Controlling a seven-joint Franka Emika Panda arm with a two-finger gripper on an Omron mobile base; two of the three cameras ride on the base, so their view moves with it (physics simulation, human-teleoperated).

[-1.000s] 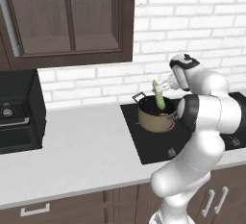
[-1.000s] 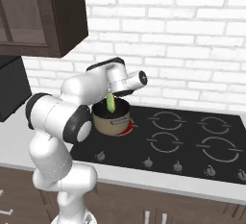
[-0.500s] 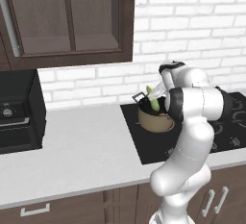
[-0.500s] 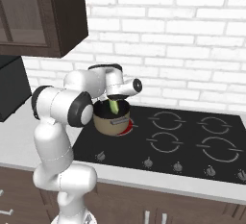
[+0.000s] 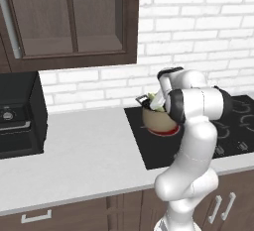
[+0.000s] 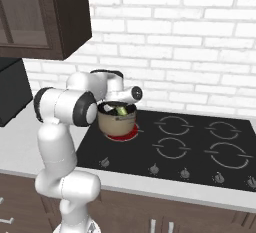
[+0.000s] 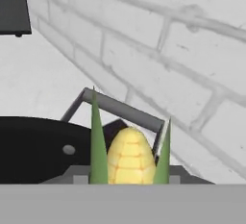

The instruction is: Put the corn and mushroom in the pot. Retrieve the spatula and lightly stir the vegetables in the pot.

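Now hand (image 6: 116, 110) part-closed around stiff, light corn (image 7: 129, 158), gripped mid-cob, tilted over pot (image 6: 117, 122); husk likely slick.

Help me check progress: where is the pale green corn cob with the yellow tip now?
The pale green corn cob sits in the mouth of the tan-gold pot on the stove's far-left burner, seen from the right base view, below the gripper.

2 base cameras flank the pot (image 5: 158, 120); hand camera sits close above.
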